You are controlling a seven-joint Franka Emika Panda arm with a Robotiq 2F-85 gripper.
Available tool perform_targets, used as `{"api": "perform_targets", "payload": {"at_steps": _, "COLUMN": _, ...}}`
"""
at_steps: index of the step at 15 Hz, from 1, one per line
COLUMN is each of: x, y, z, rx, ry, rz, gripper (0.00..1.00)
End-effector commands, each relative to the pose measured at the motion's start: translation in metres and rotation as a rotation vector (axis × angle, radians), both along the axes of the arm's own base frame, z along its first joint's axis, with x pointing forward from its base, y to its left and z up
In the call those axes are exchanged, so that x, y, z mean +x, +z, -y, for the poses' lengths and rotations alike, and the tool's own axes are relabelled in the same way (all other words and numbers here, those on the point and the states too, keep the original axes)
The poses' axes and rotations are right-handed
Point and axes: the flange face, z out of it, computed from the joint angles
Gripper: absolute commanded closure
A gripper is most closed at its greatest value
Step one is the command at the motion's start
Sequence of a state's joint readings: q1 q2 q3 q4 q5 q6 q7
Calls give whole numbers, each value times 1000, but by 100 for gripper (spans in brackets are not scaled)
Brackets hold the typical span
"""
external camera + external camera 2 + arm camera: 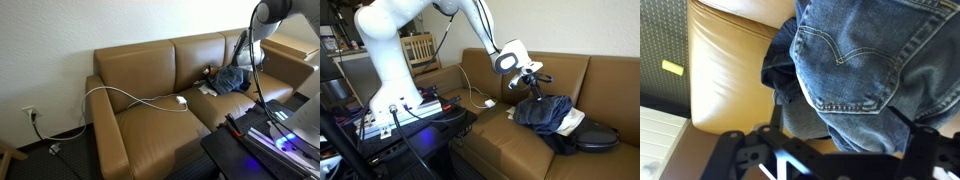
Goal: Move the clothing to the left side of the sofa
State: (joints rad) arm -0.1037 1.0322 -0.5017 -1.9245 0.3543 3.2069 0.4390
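The clothing [552,115] lies in a heap on the middle seat of the tan leather sofa [150,70]. Blue jeans [870,50] are on top, with a white shirt [575,121] and a dark top [592,137] beside them. In an exterior view the heap [230,80] sits around the sofa's middle. My gripper [530,76] hangs open just above the jeans. In the wrist view its dark fingers [732,150] stand wide apart on either side of the denim, gripper [830,150] holding nothing.
A thin white cable [130,97] loops across one end seat of the sofa. A black table with electronics [410,115] stands in front of the sofa at the arm's base. A wooden chair [418,48] is behind it. A wall outlet [30,113] is beside the sofa.
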Motion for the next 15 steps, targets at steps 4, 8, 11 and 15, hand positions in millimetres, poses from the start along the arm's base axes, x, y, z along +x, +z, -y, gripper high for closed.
{"api": "perform_targets", "payload": {"at_steps": 4, "x": -18, "y": -27, "z": 6, "rx": -35, "ry": 216, "rz": 21, "gripper": 0}}
{"api": "perform_targets", "payload": {"at_steps": 8, "x": -10, "y": -46, "z": 15, "rx": -101, "ry": 223, "rz": 30, "gripper": 0}}
{"api": "perform_targets", "payload": {"at_steps": 11, "x": -1, "y": -69, "z": -3, "rx": -93, "ry": 202, "rz": 38, "gripper": 0}}
{"api": "perform_targets", "payload": {"at_steps": 15, "x": 24, "y": -85, "z": -19, "rx": -105, "ry": 217, "rz": 50, "gripper": 0}}
